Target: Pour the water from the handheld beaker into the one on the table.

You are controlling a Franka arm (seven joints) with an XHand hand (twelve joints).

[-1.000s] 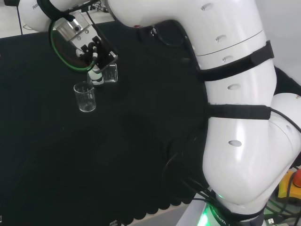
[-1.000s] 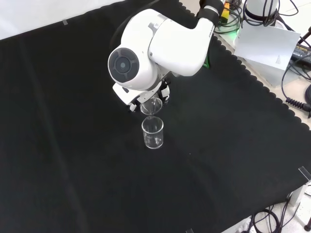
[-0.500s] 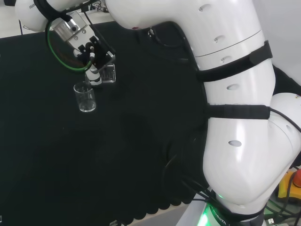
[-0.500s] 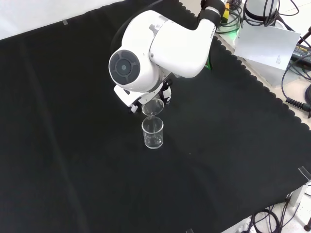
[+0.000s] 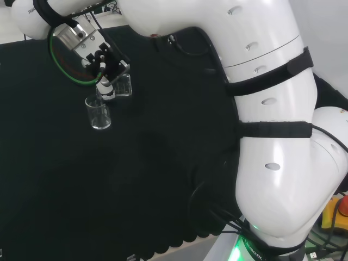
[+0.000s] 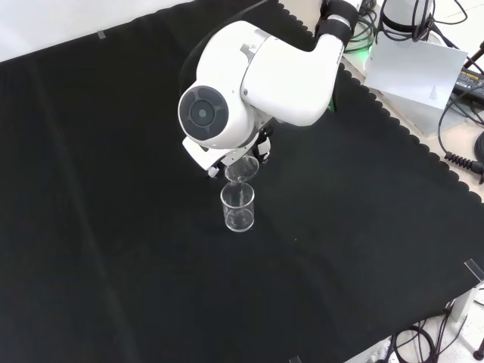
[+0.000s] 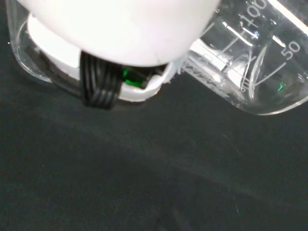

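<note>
In the head view the black and white hand [image 5: 102, 61] is shut on a small clear beaker [image 5: 123, 85], held tilted just above and to the right of a second clear beaker [image 5: 99, 113] that stands upright on the black cloth. From the front, the held beaker [image 6: 242, 167] hangs under the arm's big white link, its lip leaning over the rim of the standing beaker [image 6: 237, 208]. Close up in the wrist view, the held beaker [image 7: 250, 72] shows its printed scale beside a blurred white finger [image 7: 120, 29]. I cannot make out water in either beaker.
The arm's large white links [image 5: 261, 109] take up the right of the head view. In the front view a white box [image 6: 416, 76] and cables [image 6: 461, 151] lie beyond the cloth's scalloped edge at the upper right. Black cloth [image 6: 113, 249] surrounds the beakers.
The hand has shifted a little to the left in the head view, and the held beaker still leans over the standing beaker. The standing beaker has not moved.
</note>
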